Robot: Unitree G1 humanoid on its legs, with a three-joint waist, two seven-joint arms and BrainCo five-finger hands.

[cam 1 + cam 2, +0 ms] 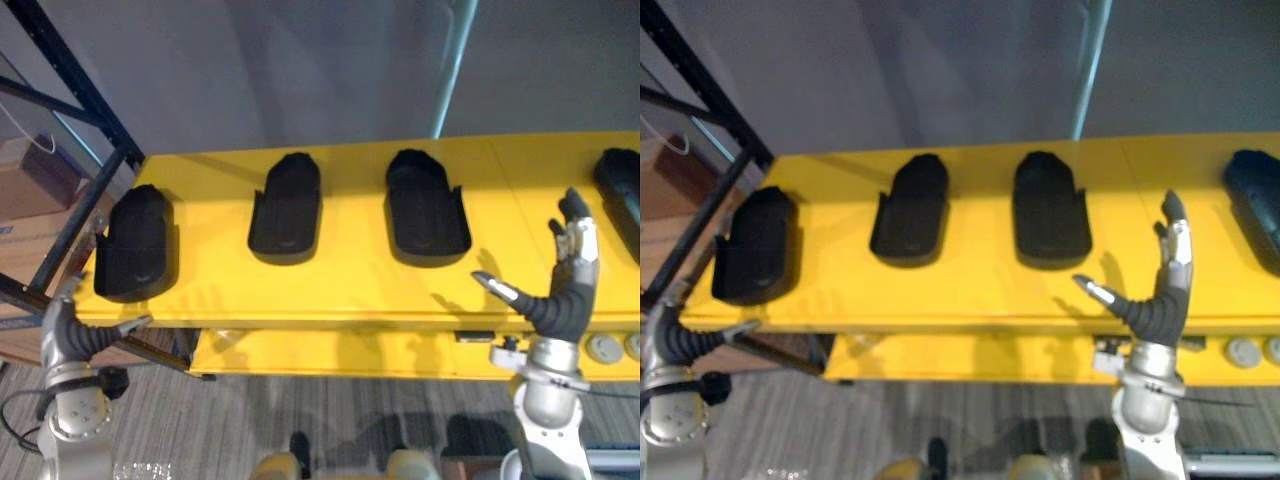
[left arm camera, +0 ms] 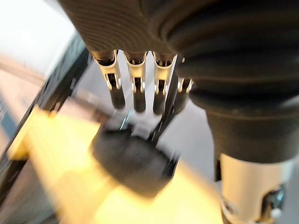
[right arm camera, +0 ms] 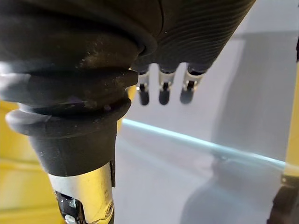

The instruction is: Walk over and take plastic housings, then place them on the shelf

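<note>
Black plastic, four housings in a row on the yellow table [image 1: 350,290], and neither hand holds one. The left hand [image 1: 72,335] hangs at the table's front edge with its fingers [image 2: 135,88] straight and empty. The left housing [image 1: 135,245] lies just ahead of it and a little to its inner side, close but untouched. The second housing [image 1: 287,208] and third housing [image 1: 427,205] lie between the two hands, further back on the table. The right hand [image 1: 565,285] stands over the front edge, fingers straight up, thumb spread, empty. The third housing is ahead of it to its inner side, and the right housing [image 1: 622,190] is ahead to its outer side, both apart from it. To do the reach well, each hand should probably go forward over its nearest housing, fingers spread until they straddle the raised side walls, then close across the width. A pinch on the rounded end would likely slip.
</note>
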